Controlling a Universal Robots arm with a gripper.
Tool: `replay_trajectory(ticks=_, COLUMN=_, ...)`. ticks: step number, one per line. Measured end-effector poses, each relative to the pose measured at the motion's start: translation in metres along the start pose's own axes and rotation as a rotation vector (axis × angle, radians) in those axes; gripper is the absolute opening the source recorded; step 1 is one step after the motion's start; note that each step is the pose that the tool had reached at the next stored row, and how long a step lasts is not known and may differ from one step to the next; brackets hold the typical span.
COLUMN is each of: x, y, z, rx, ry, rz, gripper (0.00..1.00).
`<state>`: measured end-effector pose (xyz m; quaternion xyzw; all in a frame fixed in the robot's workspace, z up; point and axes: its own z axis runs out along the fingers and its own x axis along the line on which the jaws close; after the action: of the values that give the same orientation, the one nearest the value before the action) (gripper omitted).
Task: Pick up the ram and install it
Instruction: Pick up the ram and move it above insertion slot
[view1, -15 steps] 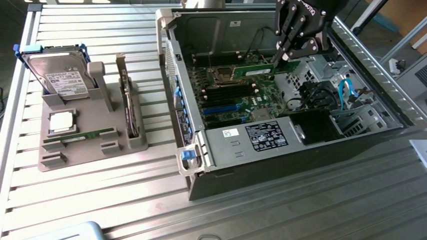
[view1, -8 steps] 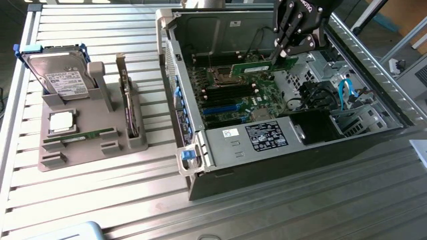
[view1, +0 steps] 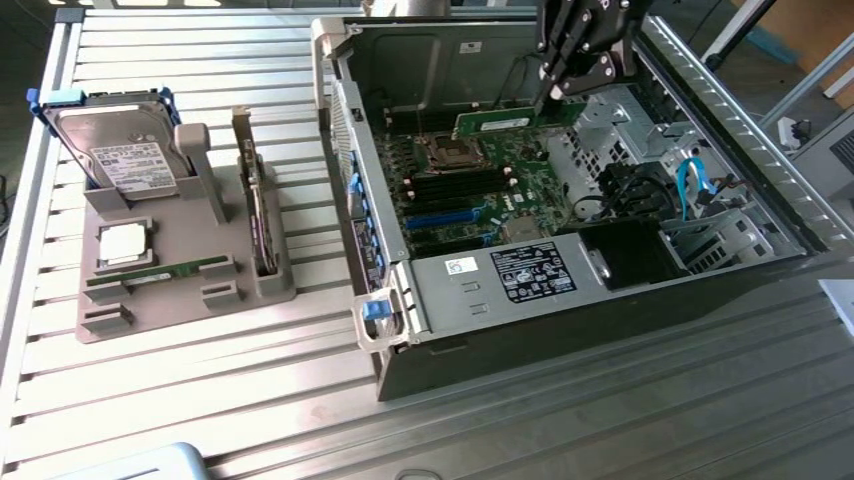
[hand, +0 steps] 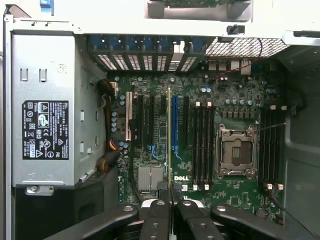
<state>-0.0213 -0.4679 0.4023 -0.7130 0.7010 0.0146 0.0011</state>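
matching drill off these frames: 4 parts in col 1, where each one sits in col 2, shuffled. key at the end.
Column 1
1. ram
2. hard drive
3. processor chip
4. power supply

Column 2
A. lying flat in the grey tray
B. clamped in the gripper, over the motherboard
C. standing on end in the grey tray
D. inside the case, black label showing

Pairs: 1-B, 2-C, 3-A, 4-D
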Motion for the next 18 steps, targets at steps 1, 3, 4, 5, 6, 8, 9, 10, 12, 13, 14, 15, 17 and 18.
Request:
replay_trajectory(ticks=1, x=-0.002, y=0.0000, z=0.0002, rx=0.0001, ry=0.0000, rz=0.000, gripper=0.12)
replay_trajectory(ticks=3, x=-0.006, y=-0.0001, z=0.0006, rx=0.0004, ry=0.0000, rz=0.000, gripper=0.12)
replay_trajectory(ticks=4, x=-0.007, y=-0.0002, z=0.0009, rx=0.0006, ry=-0.0001, rz=0.000, gripper=0.12)
replay_trajectory(ticks=5, x=-0.009, y=-0.0002, z=0.0011, rx=0.0007, ry=-0.0002, rz=0.000, gripper=0.12)
replay_trajectory(ticks=6, x=-0.011, y=-0.0002, z=0.0013, rx=0.0009, ry=-0.0005, rz=0.000, gripper=0.12)
replay_trajectory(ticks=8, x=-0.014, y=-0.0003, z=0.0016, rx=0.0013, ry=-0.0008, rz=0.000, gripper=0.12)
replay_trajectory(ticks=9, x=-0.015, y=-0.0003, z=0.0018, rx=0.0015, ry=-0.0010, rz=0.000, gripper=0.12)
replay_trajectory(ticks=10, x=-0.017, y=-0.0004, z=0.0020, rx=0.0017, ry=-0.0012, rz=0.000, gripper=0.12)
replay_trajectory(ticks=12, x=-0.020, y=-0.0004, z=0.0024, rx=0.0021, ry=-0.0019, rz=0.000, gripper=0.12)
replay_trajectory(ticks=13, x=-0.021, y=-0.0004, z=0.0026, rx=0.0023, ry=-0.0022, rz=0.000, gripper=0.12)
replay_trajectory(ticks=14, x=-0.022, y=-0.0004, z=0.0028, rx=0.0025, ry=-0.0026, rz=0.000, gripper=0.12)
replay_trajectory(ticks=15, x=-0.023, y=-0.0005, z=0.0030, rx=0.0027, ry=-0.0029, rz=0.000, gripper=0.12)
replay_trajectory(ticks=17, x=-0.026, y=-0.0005, z=0.0032, rx=0.0028, ry=-0.0032, rz=0.000, gripper=0.12)
replay_trajectory(ticks=18, x=-0.027, y=-0.0005, z=0.0033, rx=0.0029, ry=-0.0033, rz=0.000, gripper=0.12)
